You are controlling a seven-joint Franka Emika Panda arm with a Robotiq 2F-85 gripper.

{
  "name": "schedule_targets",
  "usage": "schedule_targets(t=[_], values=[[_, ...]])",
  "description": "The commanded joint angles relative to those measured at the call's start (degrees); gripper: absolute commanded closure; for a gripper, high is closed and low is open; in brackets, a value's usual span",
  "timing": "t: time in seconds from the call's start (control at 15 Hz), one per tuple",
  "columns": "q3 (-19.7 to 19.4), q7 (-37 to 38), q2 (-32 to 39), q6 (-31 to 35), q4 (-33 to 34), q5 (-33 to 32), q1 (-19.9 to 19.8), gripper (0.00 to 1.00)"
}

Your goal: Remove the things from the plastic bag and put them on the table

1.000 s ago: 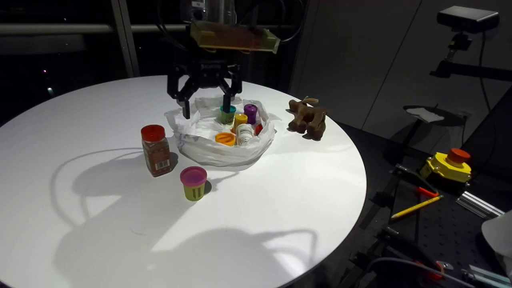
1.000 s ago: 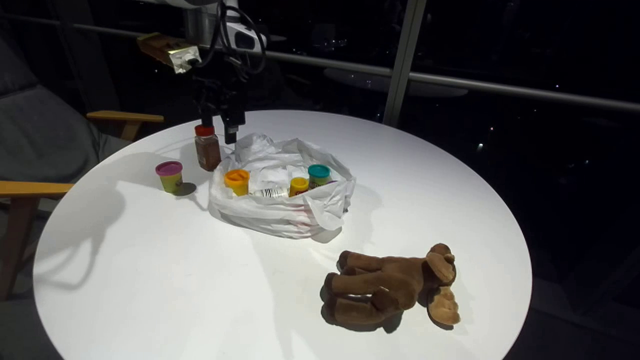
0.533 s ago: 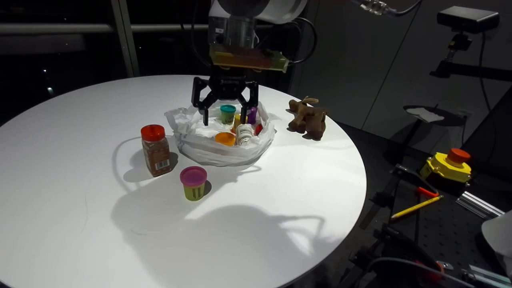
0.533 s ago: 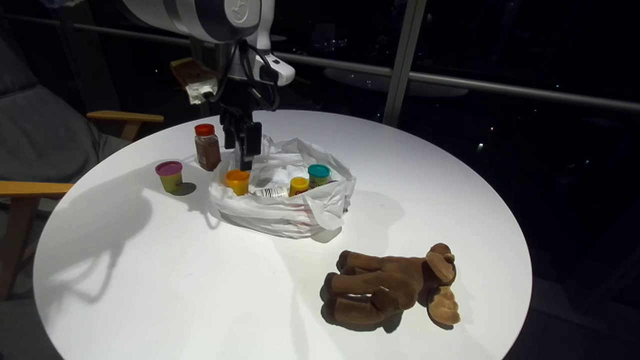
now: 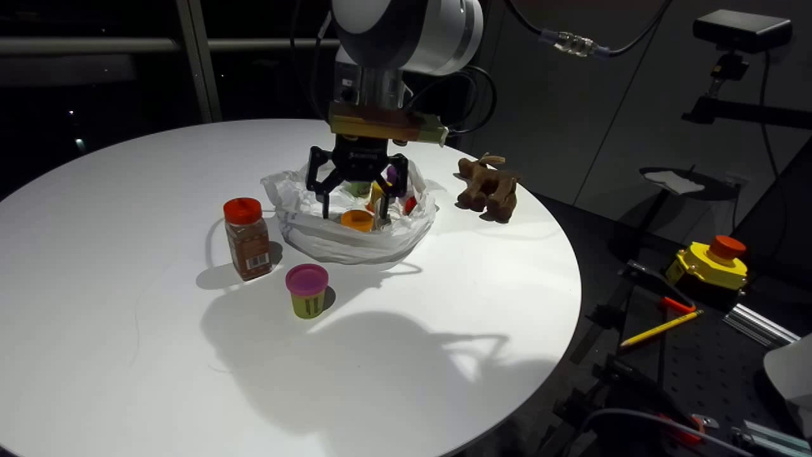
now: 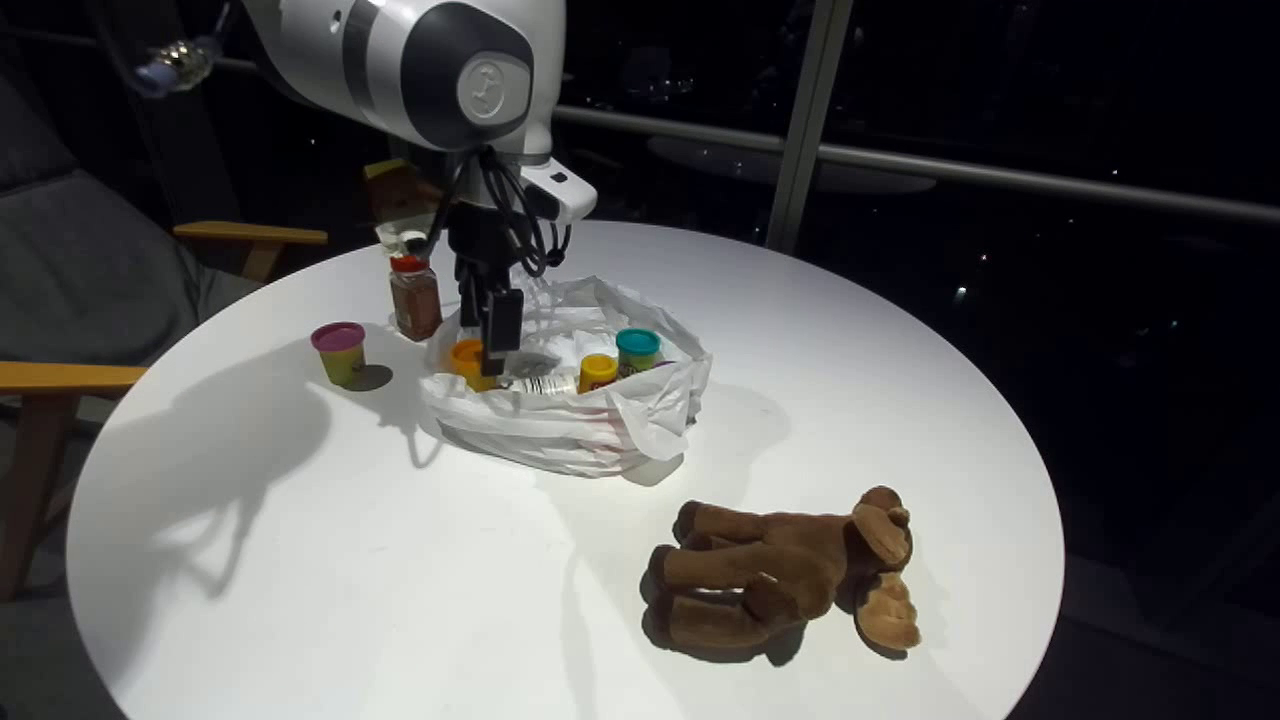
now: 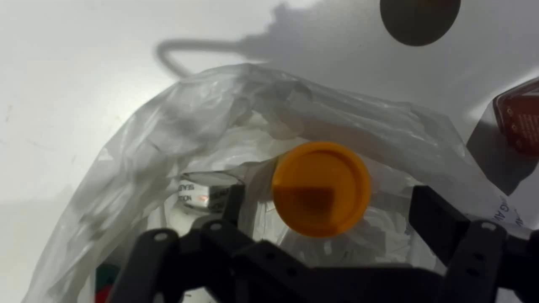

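Note:
The open white plastic bag (image 5: 336, 246) stands on the table (image 5: 158, 381). It holds an orange-lidded tub (image 5: 356, 220), a white bottle (image 6: 547, 385), a yellow-lidded tub (image 6: 598, 371), a teal-lidded tub (image 6: 638, 345) and a purple item (image 5: 392, 174). My gripper (image 5: 355, 214) is open and points down into the bag. In the wrist view the orange lid (image 7: 322, 189) lies between the fingers, with a gap on both sides. The left finger overlaps the white bottle's cap (image 7: 206, 191); I cannot tell if they touch. A red item (image 5: 410, 204) shows only partly.
A red-capped spice jar (image 5: 247, 244) and a pink-lidded tub (image 5: 307, 292) stand on the table beside the bag. A brown plush moose (image 6: 780, 560) lies on the bag's other side. The bag's crumpled rim (image 7: 261, 80) rises around the gripper.
My gripper has moved from above the bag's rim near the spice jar to over the orange-lidded tub, and down into the bag. It stays open. The objects have not moved.

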Motion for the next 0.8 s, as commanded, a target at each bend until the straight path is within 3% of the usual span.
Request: schedule_targets(t=[0.0, 0.07, 0.2, 0.73], values=[[0.3, 1.5, 1.6, 0.8, 1.9, 1.4, -0.3, 0.00], [0.3, 1.7, 1.6, 1.1, 1.9, 1.5, -0.4, 0.00], [0.5, 1.7, 1.3, 1.6, 1.6, 2.0, -0.8, 0.28], [-1.1, 3.2, -5.5, 2.7, -2.3, 0.9, -0.6, 0.95]])
